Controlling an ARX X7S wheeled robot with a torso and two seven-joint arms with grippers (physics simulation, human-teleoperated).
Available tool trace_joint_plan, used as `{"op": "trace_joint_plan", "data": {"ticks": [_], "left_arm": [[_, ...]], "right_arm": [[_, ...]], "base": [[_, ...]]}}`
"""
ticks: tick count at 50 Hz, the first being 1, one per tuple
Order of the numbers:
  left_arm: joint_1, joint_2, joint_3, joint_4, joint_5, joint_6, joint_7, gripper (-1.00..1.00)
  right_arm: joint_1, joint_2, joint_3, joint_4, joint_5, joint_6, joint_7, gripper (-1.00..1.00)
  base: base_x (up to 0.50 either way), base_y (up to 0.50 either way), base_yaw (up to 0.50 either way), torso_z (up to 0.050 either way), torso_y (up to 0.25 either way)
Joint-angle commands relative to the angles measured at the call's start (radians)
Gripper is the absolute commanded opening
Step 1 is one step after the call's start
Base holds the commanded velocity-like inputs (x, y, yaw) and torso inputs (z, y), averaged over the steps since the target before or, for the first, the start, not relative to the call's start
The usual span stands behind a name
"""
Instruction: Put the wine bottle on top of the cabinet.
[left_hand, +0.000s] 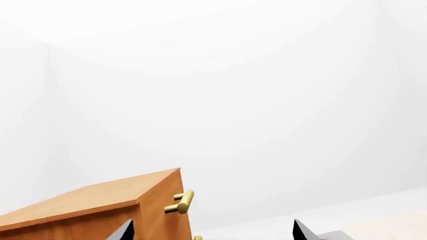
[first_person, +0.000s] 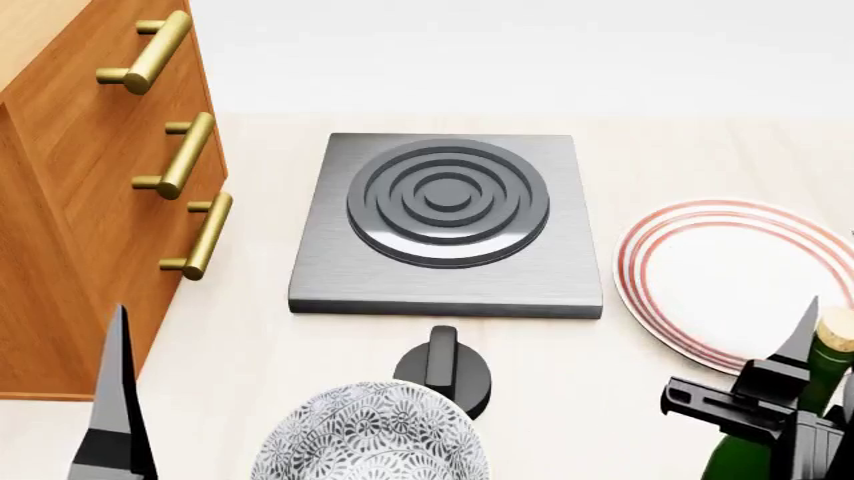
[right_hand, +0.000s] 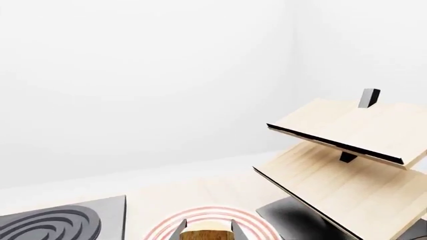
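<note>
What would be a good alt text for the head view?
The right claw grips a green wine bottle by the neck, beside a striped plate. A hotplate sits mid-table, a wooden cabinet stands left, and a patterned bowl lies nearest.

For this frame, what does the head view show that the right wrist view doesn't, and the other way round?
Only the head view shows the cabinet with its brass handles, the patterned bowl, the black knob, the wine bottle's green glass and the left pincer.

Only the right wrist view shows the pale slanted rack on its dark base.

Both show the grey hotplate, the red-ringed plate, the cork top and the right pincer closed around the bottle's neck.
</note>
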Motion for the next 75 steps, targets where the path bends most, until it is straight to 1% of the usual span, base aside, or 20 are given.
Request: {"op": "trace_joint_plan", "data": {"ticks": [1,6,15,24,25,27,30,37,45,53,60,64,67,74,75], "left_arm": [[0.0,-0.004,0.0,-0.001,-0.004,0.0,-0.004,1.0],[-0.002,-0.01,0.005,-0.002,-0.007,-0.003,-0.011,1.0],[-0.005,-0.013,0.016,-0.003,-0.003,-0.015,-0.015,1.0],[-0.004,-0.016,0.02,-0.003,0.003,-0.017,-0.015,1.0],[-0.005,-0.016,0.02,-0.003,0.003,-0.017,-0.015,1.0],[-0.005,-0.018,0.021,-0.006,-0.002,-0.016,-0.018,1.0],[-0.006,-0.017,0.03,-0.003,0.001,-0.02,-0.014,1.0],[-0.004,-0.015,0.023,-0.005,-0.006,-0.016,-0.011,1.0],[-0.006,-0.02,0.031,-0.004,-0.015,-0.023,-0.016,1.0],[-0.007,-0.03,0.036,-0.005,-0.019,-0.03,-0.02,1.0],[-0.006,-0.026,0.029,-0.004,-0.017,-0.03,-0.012,1.0],[-0.009,-0.025,0.044,-0.008,-0.015,-0.037,-0.014,1.0],[-0.017,-0.025,0.079,-0.004,0.003,-0.049,-0.014,1.0],[-0.01,-0.022,0.122,-0.009,0.013,-0.053,-0.014,1.0],[-0.009,-0.022,0.114,-0.017,-0.002,-0.051,-0.016,1.0]], "right_arm": [[-0.002,0.0,-0.004,-0.011,0.0,0.007,-0.009,-1.0],[0.01,0.012,-0.003,-0.03,0.006,0.023,-0.008,-1.0],[0.078,0.064,0.014,-0.121,0.05,0.116,0.02,-1.0],[0.108,0.077,-0.004,-0.14,0.051,0.14,0.015,-1.0],[0.114,0.066,0.018,-0.144,0.105,0.14,0.002,-1.0],[0.133,0.076,0.008,-0.155,0.113,0.162,-0.001,-1.0],[0.182,0.072,0.015,-0.162,0.178,0.185,-0.018,-1.0],[0.246,0.068,0.0,-0.157,0.217,0.221,-0.026,-1.0],[0.316,0.036,-0.028,-0.133,0.262,0.24,-0.051,-1.0],[0.424,0.001,-0.118,-0.098,0.245,0.283,-0.074,-1.0],[0.483,-0.041,-0.163,-0.078,0.242,0.299,-0.079,-1.0],[0.519,-0.065,-0.193,-0.069,0.236,0.305,-0.087,-1.0],[0.531,-0.082,-0.199,-0.066,0.239,0.305,-0.083,-1.0],[0.551,-0.095,-0.216,-0.076,0.243,0.314,-0.08,-1.0],[0.554,-0.096,-0.219,-0.074,0.242,0.316,-0.081,-1.0]], "base": [[0.0,0.0,0.0,0.0,0.0],[0.0,0.0,0.0,0.0,0.0],[0.0,0.0,0.0,0.0,0.0],[0.0,0.0,0.0,0.0,0.0],[0.0,0.0,0.0,0.0,0.0],[0.0,0.0,0.0,0.0,0.0],[0.0,0.0,0.0,0.0,0.003],[0.0,0.0,0.0,0.0,0.0],[0.0,0.0,0.0,0.0,0.001],[0.0,0.0,0.0,0.0,0.0],[0.0,0.0,0.0,0.0,0.001],[0.0,0.0,0.0,0.0,0.0],[0.0,0.0,0.0,0.0,0.0],[0.0,0.0,0.0,0.0,0.0],[0.0,0.0,0.0,0.0,0.01]]}}
